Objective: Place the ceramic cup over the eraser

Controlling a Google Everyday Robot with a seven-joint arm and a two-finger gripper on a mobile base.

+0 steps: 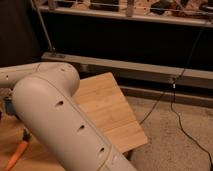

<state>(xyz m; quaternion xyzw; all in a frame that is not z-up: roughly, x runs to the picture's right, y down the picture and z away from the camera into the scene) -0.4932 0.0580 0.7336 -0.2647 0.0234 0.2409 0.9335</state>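
Observation:
My large pale arm fills the lower left of the camera view and hides most of the wooden table. My gripper is partly in view; it is at the left edge, under the arm. A small bit of blue shows at the left edge under the arm, and I cannot tell what it is. The ceramic cup and the eraser are hidden or out of view.
An orange object lies on the table at the lower left, beside the arm. The table's right corner ends over a speckled floor with black cables. A dark shelf unit with a metal rail stands behind.

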